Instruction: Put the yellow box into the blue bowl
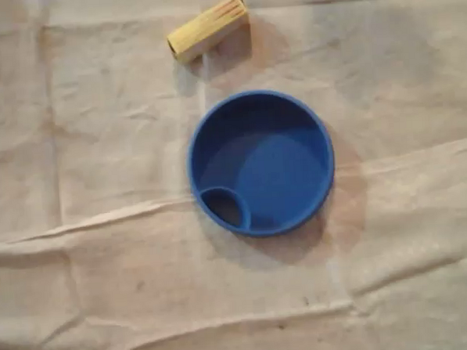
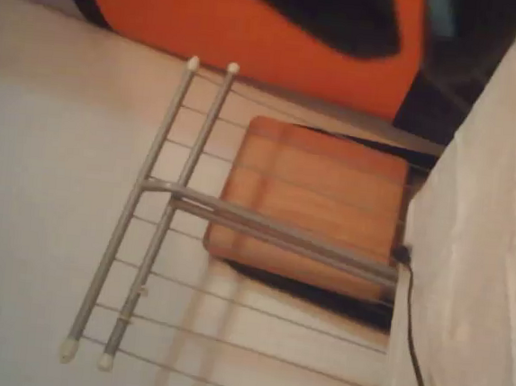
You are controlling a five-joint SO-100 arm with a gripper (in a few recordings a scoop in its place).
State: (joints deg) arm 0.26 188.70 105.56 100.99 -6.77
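A yellow box (image 1: 208,27) lies on its side at the top of the overhead view, its long axis slanting up to the right. Below it, a little to the right, sits a round blue bowl (image 1: 298,211) with a small oval pocket (image 1: 226,207) at its lower left inside. Nothing lies in the bowl. A short gap of cloth separates box and bowl.
A wrinkled whitish cloth (image 1: 103,229) covers the table. The wrist view looks off the table at a metal drying rack (image 2: 175,213), a wooden stool (image 2: 321,198), an orange surface (image 2: 219,18) and the cloth's edge (image 2: 479,248) with a black cable (image 2: 412,342).
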